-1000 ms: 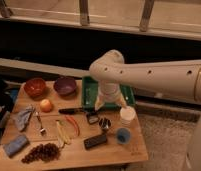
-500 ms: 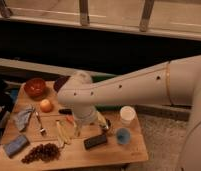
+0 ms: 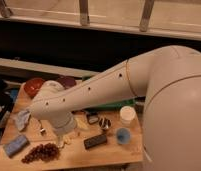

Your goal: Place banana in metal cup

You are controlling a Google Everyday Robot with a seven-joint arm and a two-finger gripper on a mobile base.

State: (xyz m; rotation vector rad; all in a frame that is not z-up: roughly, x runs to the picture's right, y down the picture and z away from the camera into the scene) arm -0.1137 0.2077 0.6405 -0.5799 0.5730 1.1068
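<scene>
1. One view only, the camera view. Compared with a second ago: white arm (image 3: 109,82) swung away from above the green tray (image 3: 119,104), leftward and down across the counter (image 3: 109,154); lower and farther left than half a second ago as well.
2. Orange fruit seen earlier beside the red bowl (image 3: 33,86) now covered by the arm.
3. Well above the counter's left-middle, pointing down: the tool (image 3: 65,139), fingers apart, clamped on nothing visible.
4. Under the arm's end, largely hidden: the banana. Pale yellowish strip just right of the wrist; cannot tell whether part of it.
5. Right of the tool and apart from it: the metal cup (image 3: 105,123), upright, unmoved since earlier.
6. Near the metal cup: white cup (image 3: 126,114) behind and to the right, light blue cup (image 3: 123,135) just beside on the right, dark block (image 3: 95,141) in front.
7. Along the left and front edge: grey cloth (image 3: 22,119), blue sponge (image 3: 15,145), bunch of dark grapes (image 3: 41,152); purple bowl (image 3: 69,80) behind the arm.
8. Between tool and metal cup: small black object (image 3: 92,117), kind unclear.
</scene>
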